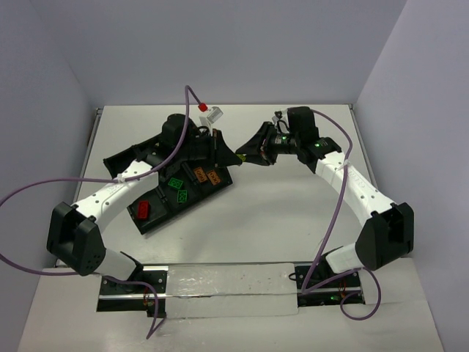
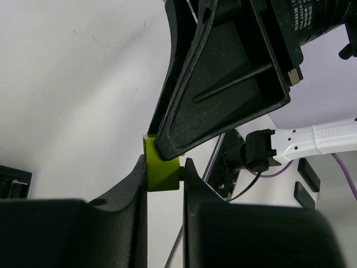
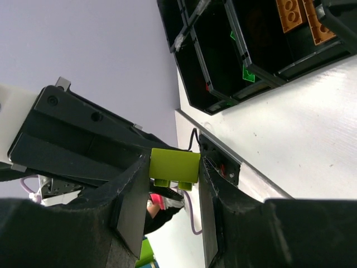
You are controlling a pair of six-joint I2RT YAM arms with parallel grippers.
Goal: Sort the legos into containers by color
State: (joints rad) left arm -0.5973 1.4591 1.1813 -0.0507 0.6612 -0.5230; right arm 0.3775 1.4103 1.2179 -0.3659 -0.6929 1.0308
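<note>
Above the matte white table (image 1: 278,213), just right of the black plastic tray (image 1: 157,220), my two grippers meet tip to tip. My left gripper (image 2: 163,167) is pinched nearly closed on a yellow-green lego (image 2: 160,178), a smooth, boxy brick. My right gripper (image 3: 174,170) clamps the same brick between its flat black fingers, with round studs showing on the brick's lower edge. Orange legos (image 1: 207,175), green legos (image 1: 179,189) and a red lego (image 1: 143,209) lie in separate low-walled compartments.
</note>
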